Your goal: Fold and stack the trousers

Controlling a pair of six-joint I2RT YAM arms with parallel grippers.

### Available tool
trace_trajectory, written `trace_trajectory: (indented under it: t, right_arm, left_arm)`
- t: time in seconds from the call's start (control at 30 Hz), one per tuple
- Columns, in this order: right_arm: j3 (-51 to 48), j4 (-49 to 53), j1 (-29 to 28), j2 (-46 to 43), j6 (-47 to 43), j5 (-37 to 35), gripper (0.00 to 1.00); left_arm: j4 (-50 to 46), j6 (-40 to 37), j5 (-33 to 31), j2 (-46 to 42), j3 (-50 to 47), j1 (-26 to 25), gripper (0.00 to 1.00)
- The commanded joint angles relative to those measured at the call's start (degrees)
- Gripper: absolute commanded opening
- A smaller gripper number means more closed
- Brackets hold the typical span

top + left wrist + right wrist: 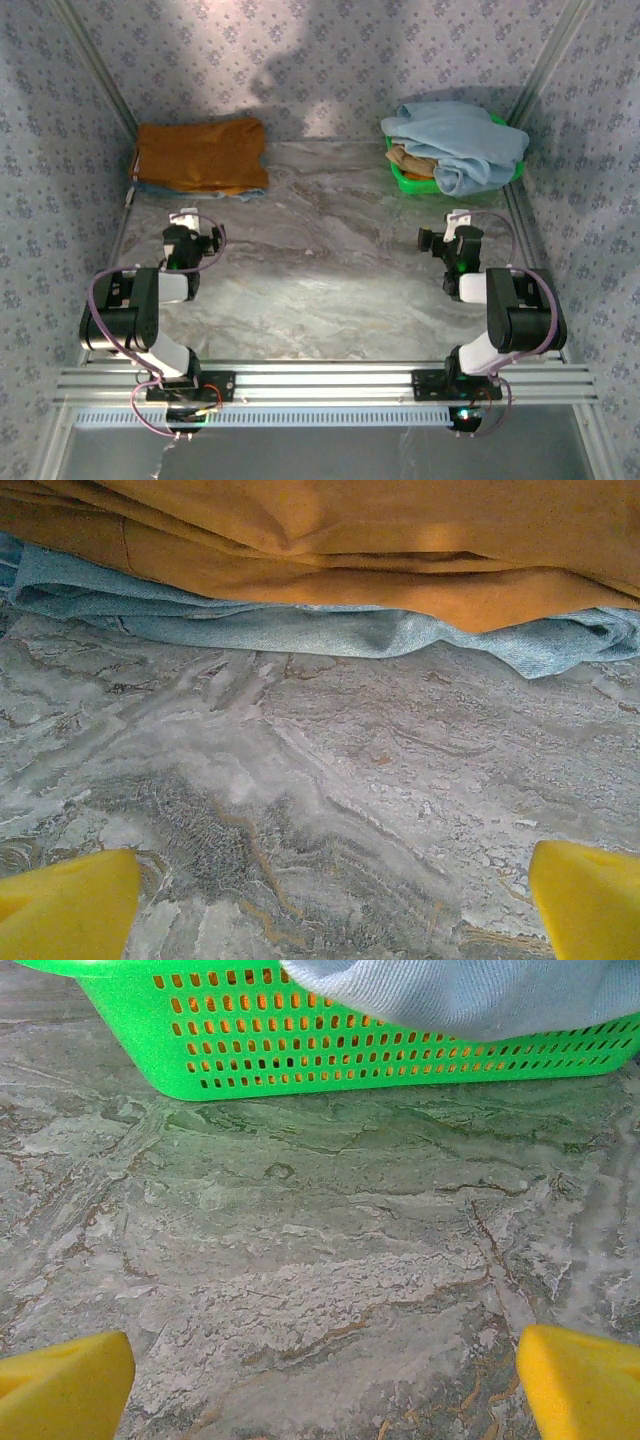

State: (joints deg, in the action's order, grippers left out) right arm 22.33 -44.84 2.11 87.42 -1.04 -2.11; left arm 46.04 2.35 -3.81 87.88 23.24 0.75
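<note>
Left claw (330, 905) and right claw (325, 1385) both gape wide, empty. Across bare surface (330, 780) ahead of the left claw, the folded orange trousers (400, 540) lie on denim (300, 630). A green basket (300, 1055) wall faces the right claw.

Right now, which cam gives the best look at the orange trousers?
Top external: the trousers show whole, folded at the far left of the table. Left wrist catches their near edge close up, lying over the denim pair.
</note>
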Motion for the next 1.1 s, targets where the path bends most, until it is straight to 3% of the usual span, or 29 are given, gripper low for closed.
trace_trajectory:
  t: [0.0, 1.07]
  right_arm:
    - [0.8, -0.2, -0.4, -0.3, -0.4, -0.4, 1.0]
    - [0.7, -0.3, -0.4, -0.4, -0.5, -0.4, 1.0]
  left_arm:
    - [0.5, -0.9, 1.2, 0.1, 0.6, 0.2, 1.0]
    - [0.3, -0.8, 1.9, 0.1, 0.7, 0.4, 1.0]
